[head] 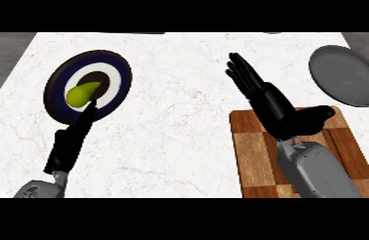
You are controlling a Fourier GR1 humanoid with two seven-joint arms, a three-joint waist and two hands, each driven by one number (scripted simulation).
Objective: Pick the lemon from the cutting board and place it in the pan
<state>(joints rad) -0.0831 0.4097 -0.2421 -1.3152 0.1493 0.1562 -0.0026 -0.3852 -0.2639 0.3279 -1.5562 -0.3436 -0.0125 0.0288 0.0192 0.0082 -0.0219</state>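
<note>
Yellow-green pear (81, 93) isn't on the cutting board (252, 151) at all, it's sitting in the middle of a dark round dish with a white ring (115, 70) over on the left side of the marble counter (180, 102). Its long axis runs diagonal, low-left to up-right. The left hand (74, 136) is by the pear: its fingers are straight and point up toward the pear, tips just about touching its lower edge, not curled round anything. The right hand (263, 100) hovers above the board's far edge, fingers straight and close together, holding nothing. The grey pan (340, 75) is at the far right, near that right hand and well apart from the pear. So I'd guess the grab belongs to the right hand, then a short carry across to the pan
</note>
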